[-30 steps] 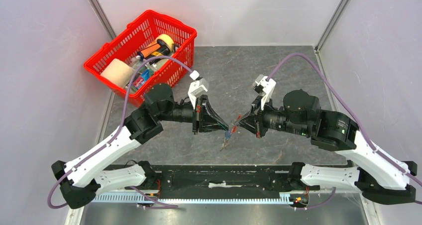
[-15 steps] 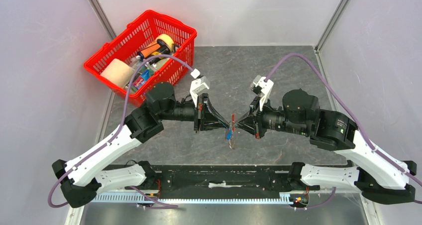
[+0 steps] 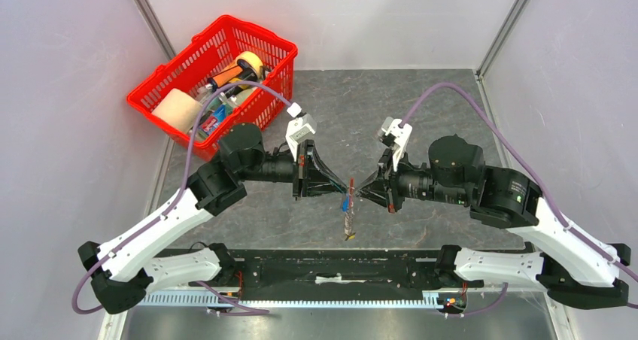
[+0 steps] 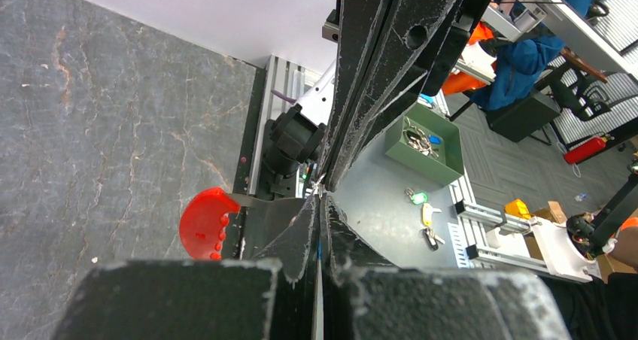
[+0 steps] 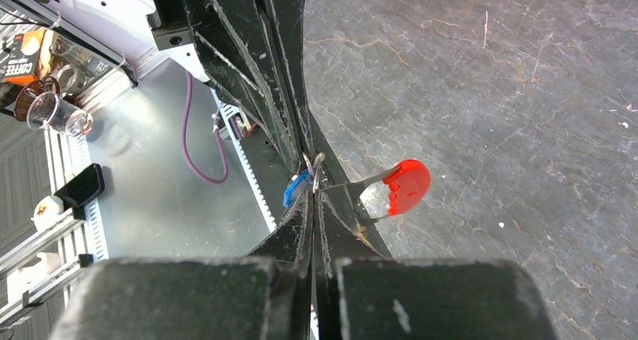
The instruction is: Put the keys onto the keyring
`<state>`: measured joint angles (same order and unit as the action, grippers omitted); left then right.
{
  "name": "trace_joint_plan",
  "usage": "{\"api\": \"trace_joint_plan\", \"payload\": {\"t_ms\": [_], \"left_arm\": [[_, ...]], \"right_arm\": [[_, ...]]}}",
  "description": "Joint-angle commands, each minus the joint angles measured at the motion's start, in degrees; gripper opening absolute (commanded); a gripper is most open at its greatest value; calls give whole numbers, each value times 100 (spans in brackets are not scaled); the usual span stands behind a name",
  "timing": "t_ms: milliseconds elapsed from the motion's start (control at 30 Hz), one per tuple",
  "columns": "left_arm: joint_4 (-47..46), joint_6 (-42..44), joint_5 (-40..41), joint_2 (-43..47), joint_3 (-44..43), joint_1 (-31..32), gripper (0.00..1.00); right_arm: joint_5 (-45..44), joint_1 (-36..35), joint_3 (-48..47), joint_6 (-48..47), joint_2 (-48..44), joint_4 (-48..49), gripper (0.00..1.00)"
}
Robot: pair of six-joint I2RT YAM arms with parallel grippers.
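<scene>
Fingers meet above grey marbled table, between pale walls.

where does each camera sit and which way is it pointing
top external: above and behind the bases, looking down on the table; both arms show
left wrist: on the left arm, facing the right gripper past its own fingers
right wrist: on the right arm, facing the left gripper past its own fingers
shared: both wrist views show the keyring's red crescent
</scene>
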<state>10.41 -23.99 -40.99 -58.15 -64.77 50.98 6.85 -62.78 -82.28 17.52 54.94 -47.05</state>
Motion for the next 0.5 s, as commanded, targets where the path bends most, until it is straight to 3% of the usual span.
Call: {"api": "trace_joint_plan", "payload": {"t_ms": [0,467], "left_arm": [[-171,-141,-5,36,-264,26,2],[-239,-163,-40,-74,-207,26,2]], "right_arm": [[168,-23,-73,-127,-117,187,0],[235,-23,-30,-111,-333,371,0]]}}
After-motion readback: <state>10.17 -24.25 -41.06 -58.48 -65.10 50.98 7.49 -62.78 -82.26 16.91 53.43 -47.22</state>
